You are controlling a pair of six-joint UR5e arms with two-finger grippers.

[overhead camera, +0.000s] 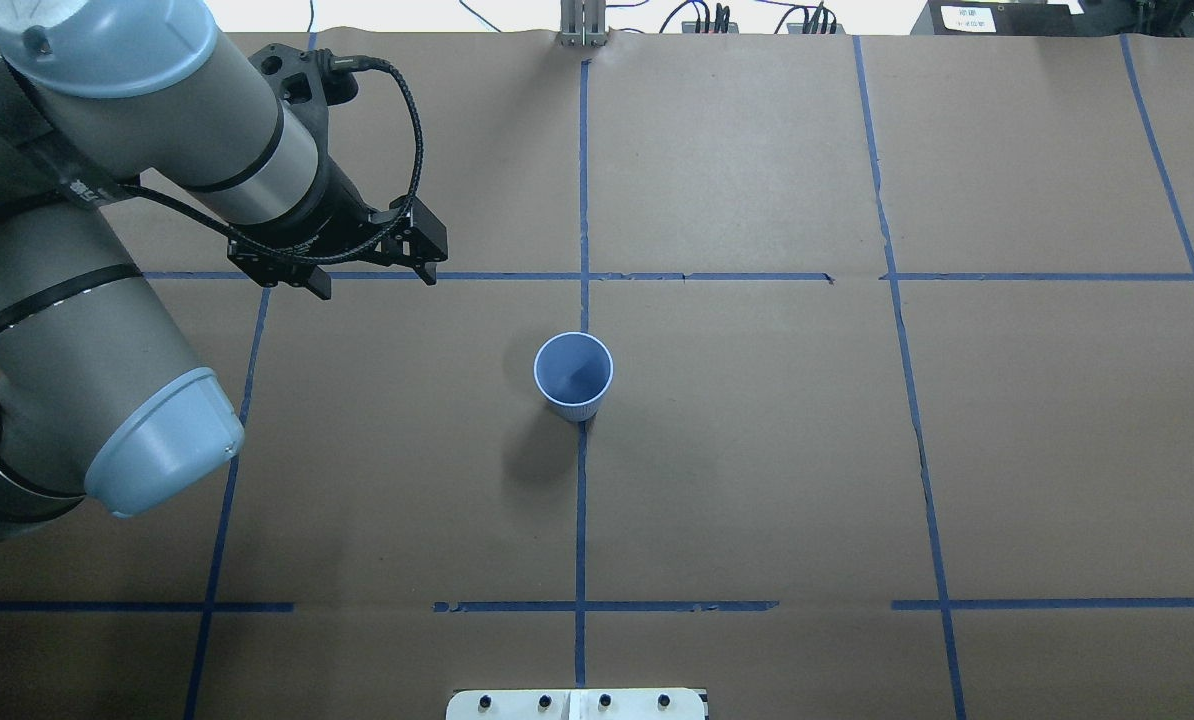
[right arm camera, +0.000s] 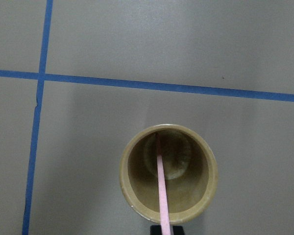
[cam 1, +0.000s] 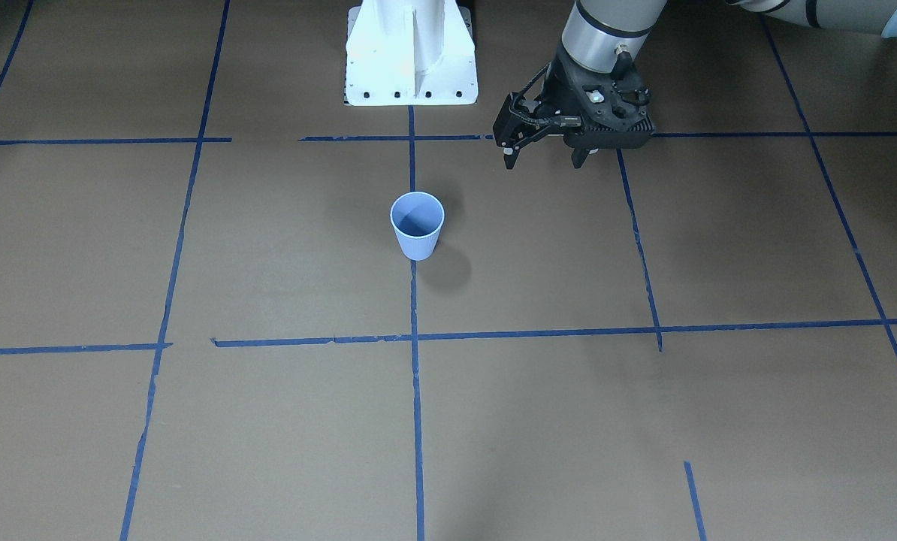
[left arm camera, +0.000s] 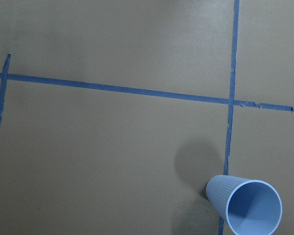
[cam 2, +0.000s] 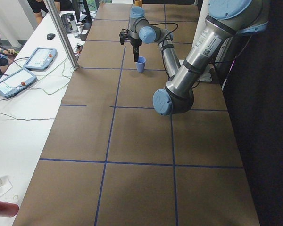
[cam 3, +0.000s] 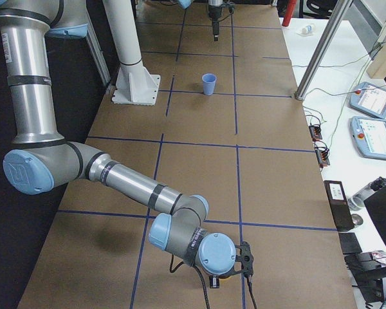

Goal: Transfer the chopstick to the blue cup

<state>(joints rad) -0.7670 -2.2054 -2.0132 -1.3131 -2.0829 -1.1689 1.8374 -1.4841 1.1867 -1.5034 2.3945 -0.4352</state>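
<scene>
The light blue cup (cam 1: pixel 417 225) stands upright and empty at the table's middle on a blue tape line; it also shows in the overhead view (overhead camera: pixel 573 375) and low right in the left wrist view (left arm camera: pixel 245 205). My left gripper (overhead camera: pixel 367 275) is open and empty, hovering to the cup's left and a little farther out. In the right wrist view a pale pink chopstick (right arm camera: pixel 161 191) stands inside a tan cup (right arm camera: pixel 125 188). My right gripper (right arm camera: pixel 165 230) is shut on the chopstick's upper end. In the exterior right view this gripper (cam 3: pixel 244 273) is near the table's right end.
The white robot base (cam 1: pixel 411 60) stands behind the blue cup. Blue tape lines (overhead camera: pixel 582 500) grid the brown table. Beside the table's far edge are a metal post (cam 3: pixel 315 51) and a side table with tablets (cam 3: pixel 376 135) and cables.
</scene>
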